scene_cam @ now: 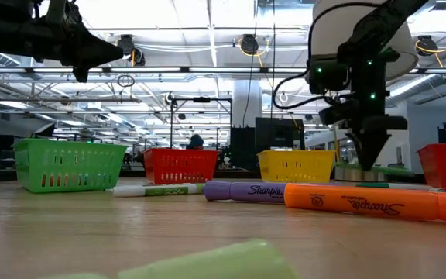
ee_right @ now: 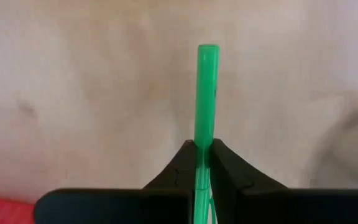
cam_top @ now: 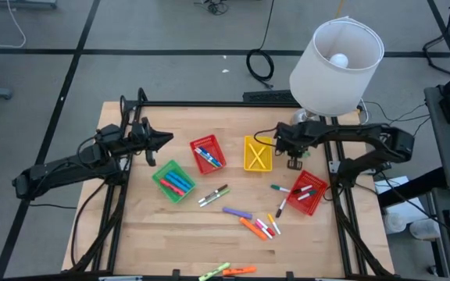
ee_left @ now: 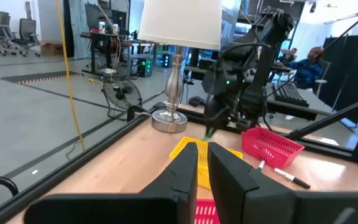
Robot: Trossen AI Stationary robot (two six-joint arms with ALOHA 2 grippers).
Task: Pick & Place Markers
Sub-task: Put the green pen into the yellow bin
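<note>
My right gripper [cam_top: 294,163] points down between the yellow basket [cam_top: 258,154] and the right red basket [cam_top: 309,193], shut on a green marker [ee_right: 205,93]. Near the far left, my left gripper [cam_top: 164,142] hangs level above the table, slightly open and with nothing in it. Other markers lie inside the green basket [cam_top: 173,181], the middle red basket [cam_top: 208,154] and the right red basket. Loose markers lie flat on the wood: a purple one [cam_top: 237,212], an orange one [cam_top: 251,228], and several more near the front edge [cam_top: 226,271]. My right gripper pinches the green marker's barrel [ee_right: 202,142] between its two fingers. The fingers come from above, pointing steeply down, and lie across the marker. Its free end [ee_right: 207,52] sticks out past the fingertips. The marker looks lifted off the wood, touching nothing else.
A white-shaded lamp [cam_top: 336,66] stands at the table's far right corner, its metal base [ee_left: 169,121] just beyond my right arm. A black frame rail [cam_top: 209,105] runs along the far edge. Bare wood lies at the near left [cam_top: 147,234].
</note>
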